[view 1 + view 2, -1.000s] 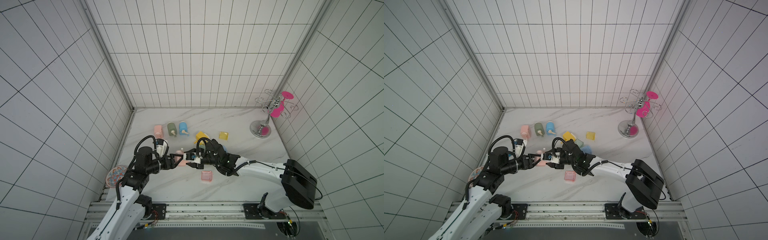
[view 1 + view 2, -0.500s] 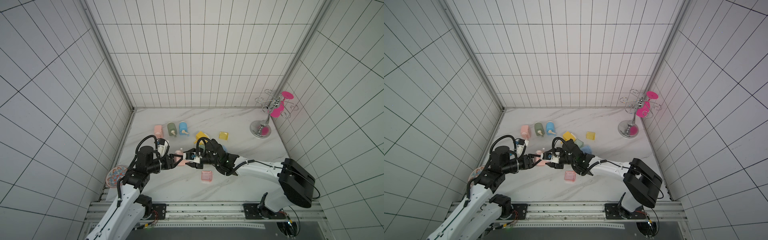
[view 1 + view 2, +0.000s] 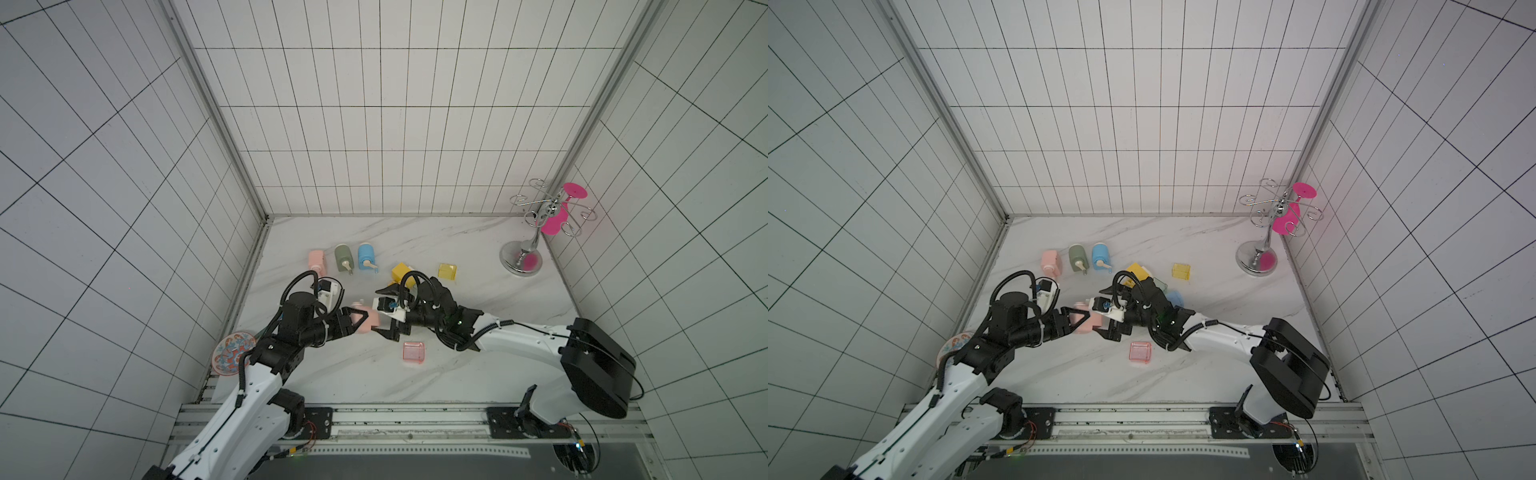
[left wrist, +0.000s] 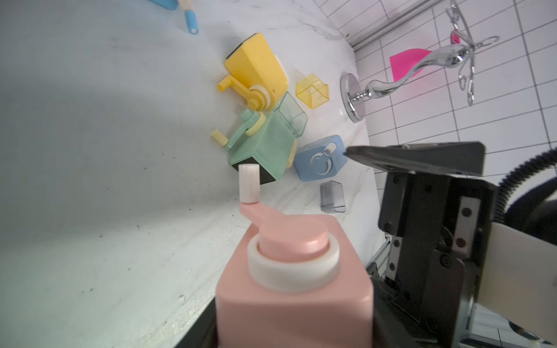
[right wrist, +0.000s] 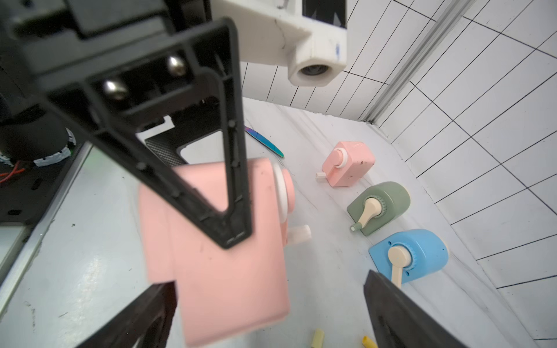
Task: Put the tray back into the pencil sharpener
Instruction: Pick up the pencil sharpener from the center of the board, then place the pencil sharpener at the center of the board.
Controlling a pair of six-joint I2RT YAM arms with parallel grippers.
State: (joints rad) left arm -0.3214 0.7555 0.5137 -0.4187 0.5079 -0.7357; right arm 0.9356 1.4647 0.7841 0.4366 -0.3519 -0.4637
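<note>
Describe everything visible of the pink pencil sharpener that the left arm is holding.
The pink sharpener is a boxy, matte plastic block with rounded edges. One face carries a white collar around a pink crank ending in a white knob. The left hand is shut on its sides, one black finger lying across a flat face, and it seems raised off the table. The open right hand faces it closely; contact cannot be judged. No tray opening shows.

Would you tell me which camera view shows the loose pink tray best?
A top view: the pink tray lies whole and uncovered on the table, though small. Both top views show it alike; neither wrist view shows it at all.
</note>
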